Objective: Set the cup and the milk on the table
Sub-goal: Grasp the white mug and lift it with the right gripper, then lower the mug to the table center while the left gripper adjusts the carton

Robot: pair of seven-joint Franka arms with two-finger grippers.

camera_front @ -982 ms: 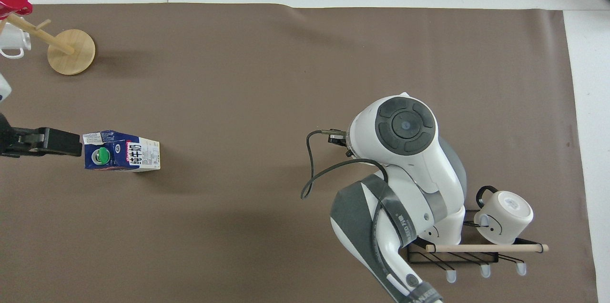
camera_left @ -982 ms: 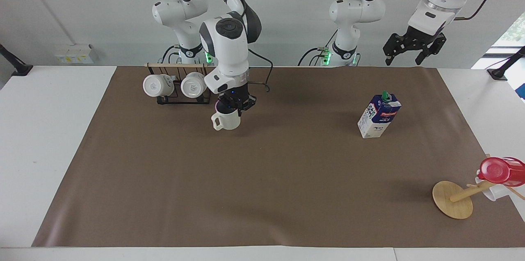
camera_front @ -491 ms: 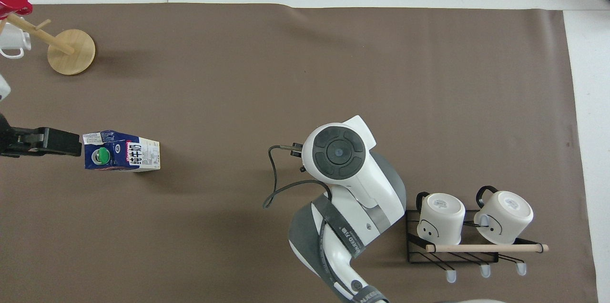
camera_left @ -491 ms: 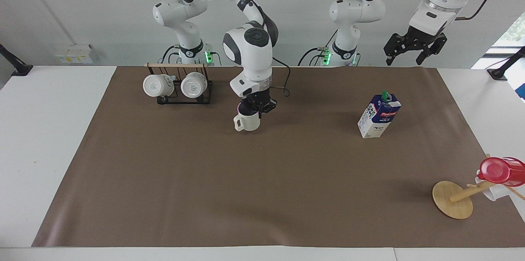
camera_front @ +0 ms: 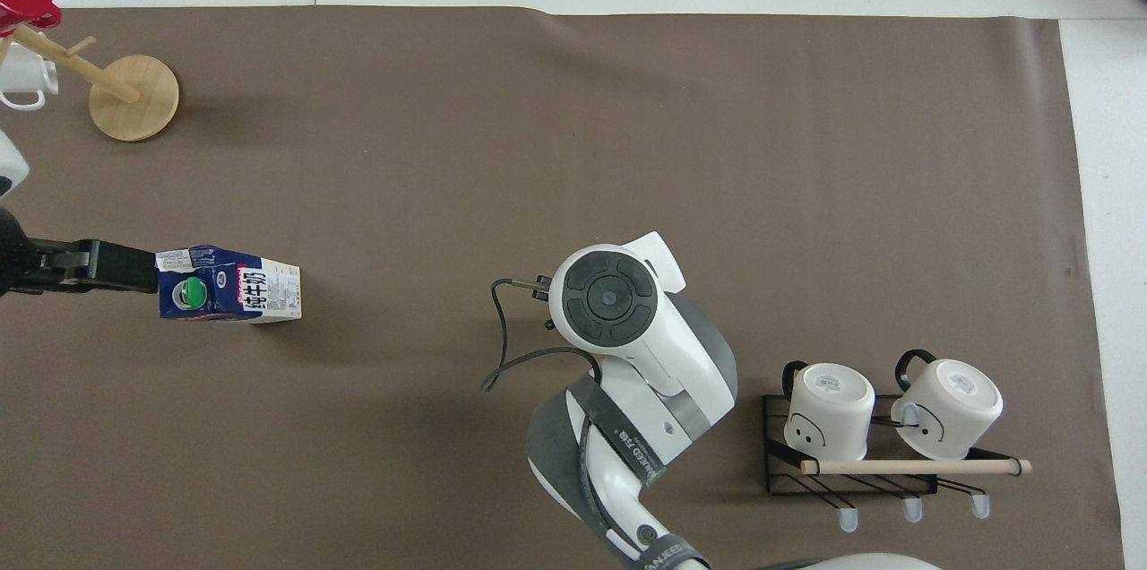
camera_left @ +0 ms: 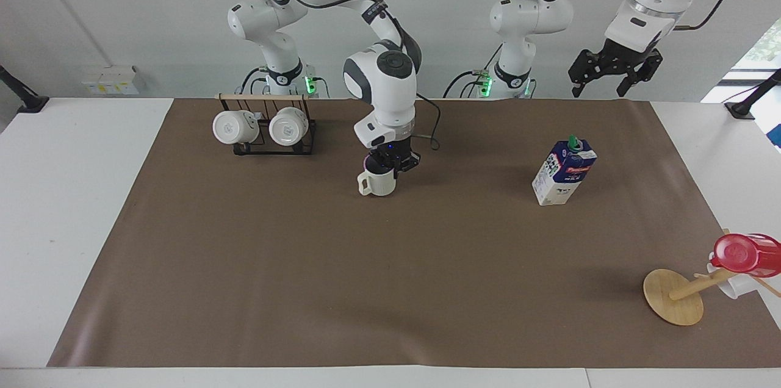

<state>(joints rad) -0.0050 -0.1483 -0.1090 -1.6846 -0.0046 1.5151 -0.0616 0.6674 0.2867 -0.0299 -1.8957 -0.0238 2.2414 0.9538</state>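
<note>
Centre frame, upright at mat level: cup (camera_left: 377, 183), pinched at its rim by shut right gripper (camera_left: 392, 163). Likely rigid, glazed, slippery; rim or handle best. Right of centre: milk (camera_left: 564, 172) standing, light, squashable. Upper right: left gripper (camera_left: 612, 69) wide open, empty, waiting.

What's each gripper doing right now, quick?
Left gripper: open, empty, raised, waiting.
Right gripper: shut on the cup by its rim, over the mat.
</note>
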